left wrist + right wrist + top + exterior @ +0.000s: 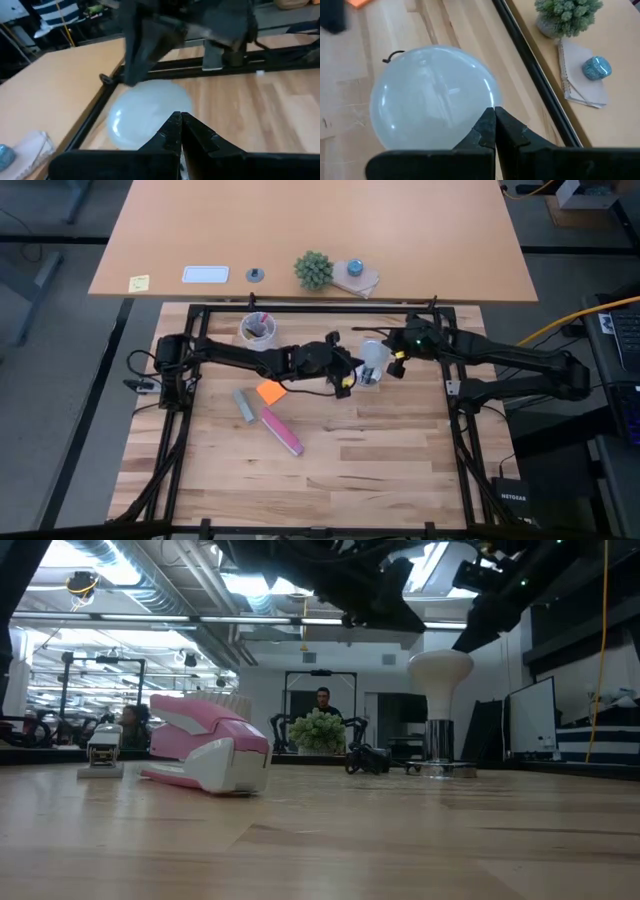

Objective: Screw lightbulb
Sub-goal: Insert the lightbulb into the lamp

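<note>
Left gripper (352, 376) and right gripper (393, 363) both pressed together, empty, flanking lightbulb (374, 360) mid-worktop (330, 480). Low: bulb upright in socket (440, 745). Wrist views: closed tips right above glass; risk of knocking it over

From above, the lightbulb (374, 361) is mostly in view between the two gripper heads, and whether either touches it cannot be told. In the left wrist view the left gripper (180, 120) hides the bulb's near side, and the dark arm beyond it is a blur. The right gripper (494, 114) covers the bulb's lower edge in its own view, so no screw base shows. In the low view both arms are cut off by the top edge. The contents of the white cup (257, 329) are too small to make out.
</note>
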You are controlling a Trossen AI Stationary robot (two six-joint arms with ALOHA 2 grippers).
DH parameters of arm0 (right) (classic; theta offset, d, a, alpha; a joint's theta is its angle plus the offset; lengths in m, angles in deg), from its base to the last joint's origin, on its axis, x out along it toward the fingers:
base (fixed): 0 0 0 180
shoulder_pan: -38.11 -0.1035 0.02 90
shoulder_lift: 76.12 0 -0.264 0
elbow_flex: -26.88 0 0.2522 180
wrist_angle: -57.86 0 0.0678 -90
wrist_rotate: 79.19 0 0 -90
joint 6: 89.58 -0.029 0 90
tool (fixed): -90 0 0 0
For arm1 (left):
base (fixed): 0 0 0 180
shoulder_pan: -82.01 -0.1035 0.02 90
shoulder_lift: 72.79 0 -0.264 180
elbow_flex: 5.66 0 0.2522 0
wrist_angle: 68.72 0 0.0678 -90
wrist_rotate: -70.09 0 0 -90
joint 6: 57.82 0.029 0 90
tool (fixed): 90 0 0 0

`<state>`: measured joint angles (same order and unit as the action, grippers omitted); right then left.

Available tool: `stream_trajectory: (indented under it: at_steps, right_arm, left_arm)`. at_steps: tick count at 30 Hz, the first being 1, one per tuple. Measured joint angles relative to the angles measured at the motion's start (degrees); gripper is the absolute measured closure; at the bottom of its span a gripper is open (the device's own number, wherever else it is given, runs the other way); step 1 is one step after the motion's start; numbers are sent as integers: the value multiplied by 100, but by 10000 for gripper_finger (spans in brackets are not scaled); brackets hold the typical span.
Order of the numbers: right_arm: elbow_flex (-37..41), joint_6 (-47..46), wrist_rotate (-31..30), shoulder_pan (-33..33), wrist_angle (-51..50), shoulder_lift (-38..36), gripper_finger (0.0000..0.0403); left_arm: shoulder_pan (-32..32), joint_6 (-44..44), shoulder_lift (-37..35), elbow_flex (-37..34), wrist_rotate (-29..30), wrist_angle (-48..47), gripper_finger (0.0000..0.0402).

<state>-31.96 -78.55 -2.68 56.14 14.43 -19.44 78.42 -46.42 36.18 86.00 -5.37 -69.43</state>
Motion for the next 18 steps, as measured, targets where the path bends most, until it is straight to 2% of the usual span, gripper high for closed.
stream_trajectory:
  at_steps: [18]
  right_arm:
    - [-9,-22,45,4,25,121,400]
  left_arm:
    - [-149,-362,28,-188,-67,-170,401]
